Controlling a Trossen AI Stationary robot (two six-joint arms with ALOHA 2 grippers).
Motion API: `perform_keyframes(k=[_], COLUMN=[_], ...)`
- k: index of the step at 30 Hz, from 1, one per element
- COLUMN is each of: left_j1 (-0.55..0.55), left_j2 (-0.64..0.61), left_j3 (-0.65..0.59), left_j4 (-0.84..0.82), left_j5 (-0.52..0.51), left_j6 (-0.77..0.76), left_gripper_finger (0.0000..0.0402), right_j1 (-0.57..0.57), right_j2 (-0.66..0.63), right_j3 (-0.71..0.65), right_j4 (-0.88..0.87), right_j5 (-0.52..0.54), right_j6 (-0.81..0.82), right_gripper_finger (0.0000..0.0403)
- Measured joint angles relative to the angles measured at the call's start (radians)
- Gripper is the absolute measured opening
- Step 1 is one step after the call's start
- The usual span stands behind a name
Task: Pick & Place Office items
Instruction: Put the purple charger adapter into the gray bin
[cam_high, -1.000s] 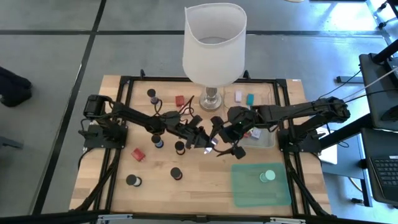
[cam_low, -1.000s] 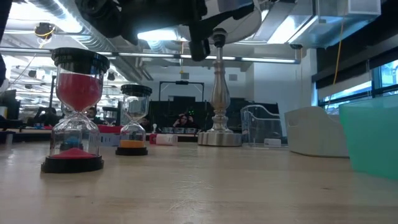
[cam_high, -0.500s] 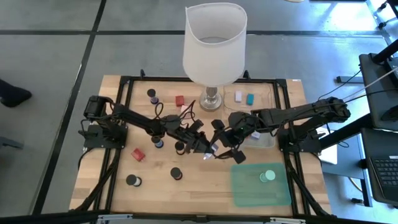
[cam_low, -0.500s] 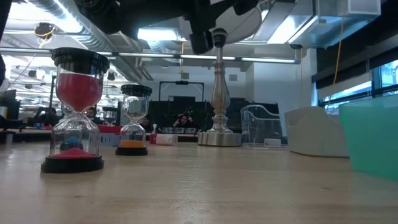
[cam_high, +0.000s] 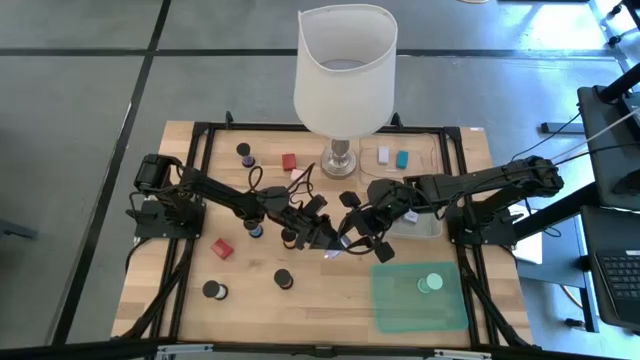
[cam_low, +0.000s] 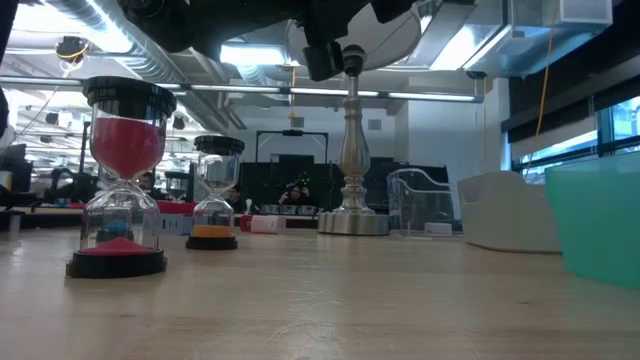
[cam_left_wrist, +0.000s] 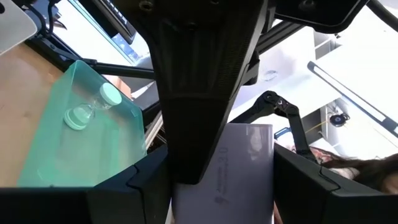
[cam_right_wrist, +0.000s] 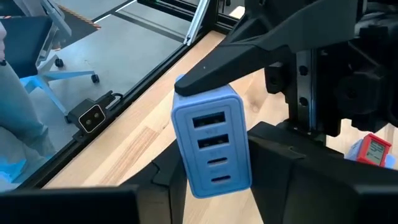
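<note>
So compared to a second ago, the right gripper (cam_high: 352, 232) has slid in toward the left gripper (cam_high: 322, 238), and its wide-open fingers have pulled together. Now it's clamped on the sides of the charger block (cam_right_wrist: 211, 146). The left gripper is gripping the same block from the opposite end, one pointed finger (cam_right_wrist: 211, 65) resting on its top edge. The block hangs up off the table, right between the two grippers. It's pale blue with rounded corners, and the face toward the right wrist has four slot-shaped ports stacked in a column.
</note>
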Motion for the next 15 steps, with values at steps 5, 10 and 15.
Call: perform_keyframes(k=[5,10,15], left_j1=[0.000,0.016,0.068], left_j2=[-0.001,-0.001,-0.001], left_j3=[0.000,0.000,0.000], left_j4=[-0.003,-0.010,-0.019], left_j5=[-0.005,-0.012,-0.007], left_j6=[-0.023,-0.029,0.004], left_gripper_finger=[0.0247,0.0268,0.0273], right_j1=[0.000,-0.008,-0.031], right_j2=[0.000,-0.004,-0.029], right_j3=[0.000,0.000,0.000], right_j4=[-0.006,-0.060,-0.202], right_j5=[-0.009,-0.015,-0.009], right_j6=[0.050,0.105,0.149], right_gripper_finger=[0.0125,0.0126,0.0127])
